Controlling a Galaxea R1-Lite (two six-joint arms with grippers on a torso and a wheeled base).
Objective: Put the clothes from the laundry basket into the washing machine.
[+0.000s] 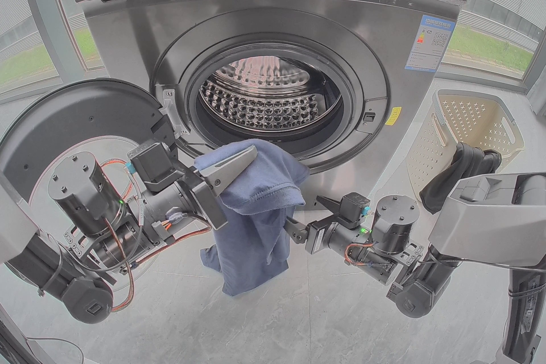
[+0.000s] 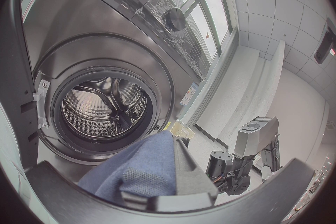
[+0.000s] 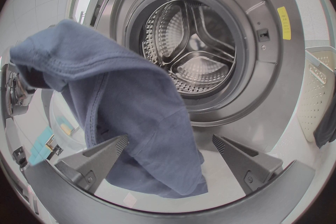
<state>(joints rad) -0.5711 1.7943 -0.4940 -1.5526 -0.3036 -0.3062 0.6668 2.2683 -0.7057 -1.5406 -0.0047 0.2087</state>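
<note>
A blue garment [image 1: 259,211] hangs in front of the washing machine's open drum [image 1: 261,92], just below the lower rim of the opening. My left gripper [image 1: 244,157] is shut on its top fold; one grey finger [image 2: 190,168] lies over the cloth [image 2: 140,168]. My right gripper [image 1: 301,214] is low and to the right of the hanging cloth, open, and its two fingers [image 3: 119,144] stand wide apart with the garment hanging just beyond their tips. The beige laundry basket [image 1: 483,120] stands to the machine's right with a dark garment [image 1: 460,172] over its front rim.
The round machine door [image 1: 74,120] is swung fully open on the left, behind my left arm. The grey tiled floor [image 1: 318,319] lies in front of the machine. Windows run behind and beside it.
</note>
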